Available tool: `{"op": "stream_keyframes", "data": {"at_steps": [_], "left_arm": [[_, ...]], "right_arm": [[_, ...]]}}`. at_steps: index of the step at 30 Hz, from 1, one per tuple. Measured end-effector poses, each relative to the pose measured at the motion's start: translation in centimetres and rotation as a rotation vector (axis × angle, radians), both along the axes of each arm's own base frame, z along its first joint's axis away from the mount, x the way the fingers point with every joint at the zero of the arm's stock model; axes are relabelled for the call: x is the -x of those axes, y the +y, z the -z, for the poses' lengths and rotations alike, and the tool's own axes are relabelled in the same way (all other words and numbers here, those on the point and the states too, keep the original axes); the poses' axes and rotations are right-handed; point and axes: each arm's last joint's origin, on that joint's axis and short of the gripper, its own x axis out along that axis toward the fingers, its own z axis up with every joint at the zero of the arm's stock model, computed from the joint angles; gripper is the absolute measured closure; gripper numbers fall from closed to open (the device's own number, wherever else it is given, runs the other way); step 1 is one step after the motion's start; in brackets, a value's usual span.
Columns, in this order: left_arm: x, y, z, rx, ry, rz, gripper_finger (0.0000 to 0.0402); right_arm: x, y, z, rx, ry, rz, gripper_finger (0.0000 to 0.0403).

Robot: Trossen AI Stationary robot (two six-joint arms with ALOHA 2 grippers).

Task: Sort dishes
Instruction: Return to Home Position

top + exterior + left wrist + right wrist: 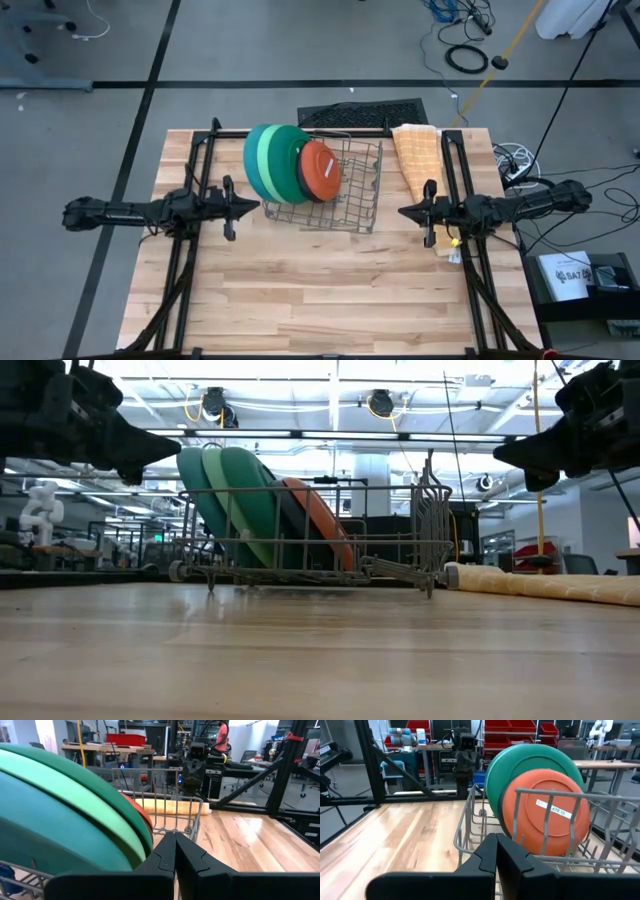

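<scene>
The plates stand on edge in the grey wire dish rack (345,195), leaning toward the table's left: teal (255,160), light green (268,165) and dark green (288,160) large ones, then a black one, mostly hidden, and the orange one (322,172) in front. In the low view the green plates (240,490) and the orange plate (320,520) rest in the rack (400,550). My left gripper (258,208) hovers shut just left of the rack. My right gripper (402,212) hovers shut to the rack's right. Neither touches anything.
A folded yellow-orange cloth (418,155) lies at the far right of the table, beside the rack. A black mat (362,112) sits beyond the table's far edge. Bare wood (320,290) stretches across the near half of the table. Arm frames run along both sides.
</scene>
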Motion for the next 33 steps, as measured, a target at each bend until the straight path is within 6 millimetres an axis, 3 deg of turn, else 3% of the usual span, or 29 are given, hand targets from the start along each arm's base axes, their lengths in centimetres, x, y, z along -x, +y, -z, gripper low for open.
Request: {"op": "stream_keyframes", "data": {"at_steps": [13,33], "left_arm": [[0.05,0.29,0.31,0.000,0.031,-0.104,0.0383],[0.09,0.30,0.98,0.007,0.098,-0.109,0.0379]], "right_arm": [[0.01,-0.10,0.03,0.026,0.007,0.036,0.0403],[0.06,-0.31,0.29,0.092,0.045,0.108,0.0403]]}}
